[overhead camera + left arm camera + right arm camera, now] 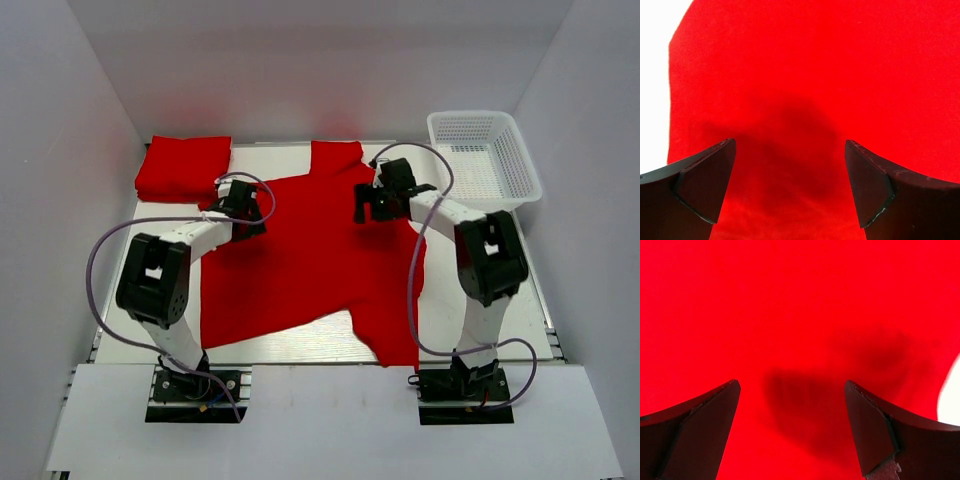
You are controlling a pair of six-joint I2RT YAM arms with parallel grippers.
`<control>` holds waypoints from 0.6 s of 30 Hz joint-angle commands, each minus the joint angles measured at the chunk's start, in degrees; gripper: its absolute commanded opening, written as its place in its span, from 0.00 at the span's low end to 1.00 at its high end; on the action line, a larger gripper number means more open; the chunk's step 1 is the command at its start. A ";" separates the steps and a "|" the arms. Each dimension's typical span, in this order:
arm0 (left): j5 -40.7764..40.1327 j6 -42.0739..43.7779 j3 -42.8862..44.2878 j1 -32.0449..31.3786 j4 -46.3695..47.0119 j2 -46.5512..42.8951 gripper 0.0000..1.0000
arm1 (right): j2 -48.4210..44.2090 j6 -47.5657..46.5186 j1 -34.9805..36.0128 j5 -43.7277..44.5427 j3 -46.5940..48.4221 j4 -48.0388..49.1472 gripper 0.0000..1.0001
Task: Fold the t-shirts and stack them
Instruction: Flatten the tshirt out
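White basket (484,160) is seen back right, folded t-shirts (183,167) (maybe two) back left. Spread t-shirt (310,260) is partly hidden by left gripper (790,150) and right gripper (792,390), both held wide open, empty.

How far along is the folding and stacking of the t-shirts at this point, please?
Done: a folded red pile sits at the far left. In hand: one t-shirt lies spread flat in the middle, the left claw and right claw both open above it, gripping nothing. Left: folding it and adding it to the pile.
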 commanded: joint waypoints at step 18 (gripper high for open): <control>22.09 7.85 16.86 -0.52 7.45 18.93 1.00 | 11.30 6.41 -12.35 0.36 7.77 -4.64 0.90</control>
